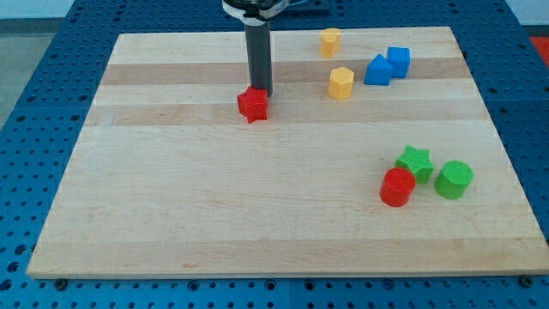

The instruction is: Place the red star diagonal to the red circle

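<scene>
1. Red star (252, 105) on the wooden board (214, 206), in the upper half, a little left of the middle of the view.
2. Tip (260, 93) of the dark rod at the star's upper right edge, touching it or very nearly so; exact contact hard to tell, since the star hides the very end.
3. Rod upright, running from the mount at the view's top straight down to the star.
4. No jaws on the tool: a plain rod, holding nothing, merely set against the star's far side.
5. Red circle (397, 187), a short cylinder, far to the lower right of the star, well apart from it.
6. Green star (415, 162) just above and to the right of the red circle, touching it or close to touching.
7. Green cylinder (454, 179) just to the right of the green star, level with the red circle, beside both.
8. Yellow block (341, 83), looking six-sided, to the right of the rod, near the view's top.
9. Second yellow block (330, 41) higher up, close to the board's top edge, apart from the first.
10. Blue triangular block (377, 70) right of the first yellow block, touching the blue cube (399, 61) on its right.
11. Blue perforated table (34, 77) showing around the board on all sides.
</scene>
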`<action>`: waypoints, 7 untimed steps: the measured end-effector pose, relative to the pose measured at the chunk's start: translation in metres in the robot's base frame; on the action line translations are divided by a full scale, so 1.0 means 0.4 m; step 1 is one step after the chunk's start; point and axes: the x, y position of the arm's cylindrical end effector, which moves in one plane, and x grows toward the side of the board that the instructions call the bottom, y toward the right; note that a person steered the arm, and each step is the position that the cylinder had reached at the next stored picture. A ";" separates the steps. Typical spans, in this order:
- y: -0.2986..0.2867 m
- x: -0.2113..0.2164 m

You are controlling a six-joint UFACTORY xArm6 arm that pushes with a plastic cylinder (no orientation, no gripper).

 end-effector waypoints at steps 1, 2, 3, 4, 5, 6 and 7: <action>-0.044 -0.028; -0.094 -0.021; -0.095 -0.006; -0.100 -0.014; -0.127 -0.016; -0.128 -0.023; -0.142 -0.030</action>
